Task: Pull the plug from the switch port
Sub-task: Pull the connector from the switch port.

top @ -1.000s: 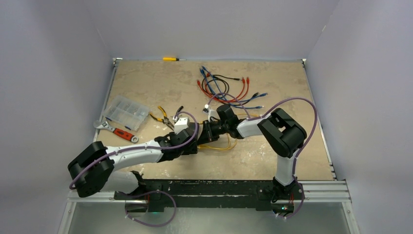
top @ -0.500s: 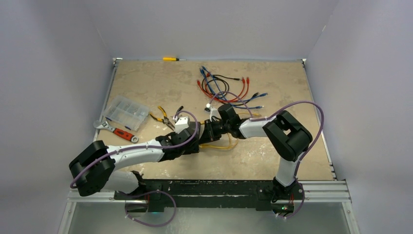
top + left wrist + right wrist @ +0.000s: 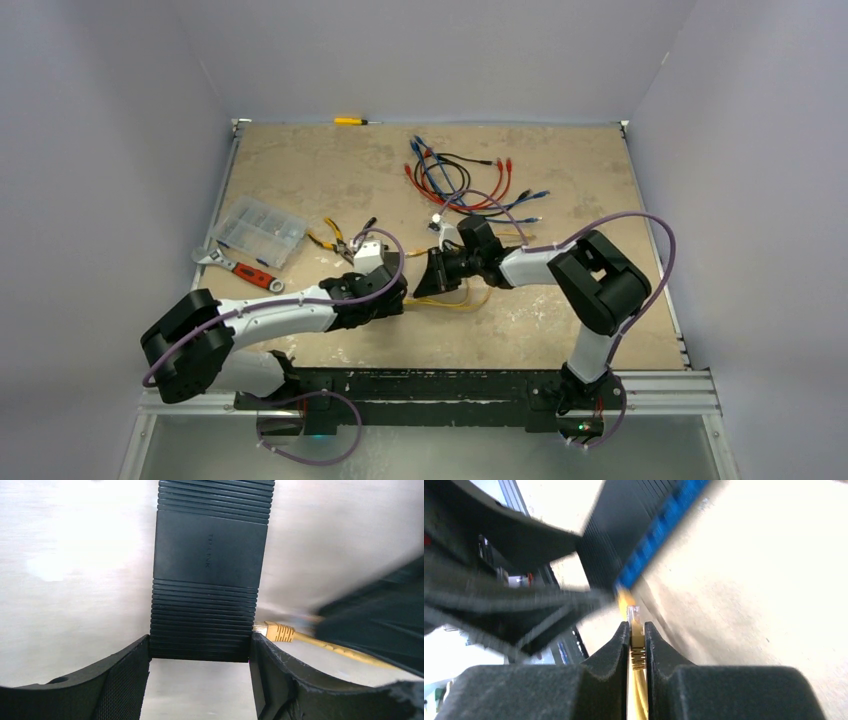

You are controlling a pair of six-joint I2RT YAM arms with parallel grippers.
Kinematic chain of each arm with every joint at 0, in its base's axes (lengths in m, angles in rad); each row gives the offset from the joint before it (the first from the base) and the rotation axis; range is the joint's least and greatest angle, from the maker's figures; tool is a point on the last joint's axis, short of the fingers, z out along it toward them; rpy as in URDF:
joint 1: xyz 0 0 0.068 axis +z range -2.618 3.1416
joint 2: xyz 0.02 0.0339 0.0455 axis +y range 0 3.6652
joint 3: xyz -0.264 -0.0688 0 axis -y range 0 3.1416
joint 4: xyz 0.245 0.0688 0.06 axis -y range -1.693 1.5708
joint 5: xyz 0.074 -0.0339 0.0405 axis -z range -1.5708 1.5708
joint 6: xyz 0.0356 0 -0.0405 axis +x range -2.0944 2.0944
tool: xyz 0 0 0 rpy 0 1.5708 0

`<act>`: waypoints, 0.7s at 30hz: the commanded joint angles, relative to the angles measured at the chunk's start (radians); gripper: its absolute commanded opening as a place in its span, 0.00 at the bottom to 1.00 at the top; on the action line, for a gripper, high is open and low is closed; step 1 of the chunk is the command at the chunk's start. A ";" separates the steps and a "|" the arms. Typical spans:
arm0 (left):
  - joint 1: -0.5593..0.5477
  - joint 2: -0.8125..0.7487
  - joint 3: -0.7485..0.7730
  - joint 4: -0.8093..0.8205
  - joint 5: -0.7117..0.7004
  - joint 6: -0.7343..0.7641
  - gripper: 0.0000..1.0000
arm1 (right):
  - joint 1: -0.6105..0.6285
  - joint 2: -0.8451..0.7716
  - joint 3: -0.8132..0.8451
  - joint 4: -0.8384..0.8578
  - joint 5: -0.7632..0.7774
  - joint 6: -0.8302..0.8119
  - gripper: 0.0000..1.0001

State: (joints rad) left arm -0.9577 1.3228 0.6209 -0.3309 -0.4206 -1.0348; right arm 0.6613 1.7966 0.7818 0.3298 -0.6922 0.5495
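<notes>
Quick note on where we are. The switch (image 3: 207, 580) is on the bench (image 3: 75, 555) as far as we can tell, and the left tool (image 3: 200, 647) is clenched across its short width, one finger on each long side at the near end. In the left wrist view its long axis runs 12 to 6, with the socket face on the 3 o'clock side.

The yellow plug (image 3: 277, 631) sits right up against that face near the 6 o'clock corner. Its cable (image 3: 345, 652) trails off toward 4 o'clock.

The right tool (image 3: 636, 627) is pinched shut on another yellow plug's boot, just behind the clear tip. From its own camera, the blue socket row (image 3: 654, 535) lies ahead at about 11 to 12 o'clock, very close. We can't tell whether the first plug's tip is seated or already out of the port.

Our take is that the pull has to go along the plug's own axis, square off the socket face. That's toward 3 o'clock in the left wrist view. The right arm would do the pulling while the left just braces.
</notes>
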 commanded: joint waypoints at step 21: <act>0.019 -0.006 -0.055 -0.082 -0.013 0.227 0.00 | -0.081 -0.078 0.060 -0.090 0.003 -0.040 0.00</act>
State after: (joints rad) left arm -0.9360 1.3094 0.6094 -0.4053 -0.5240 -0.9096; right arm 0.5816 1.7340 0.7654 0.2436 -0.7284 0.5373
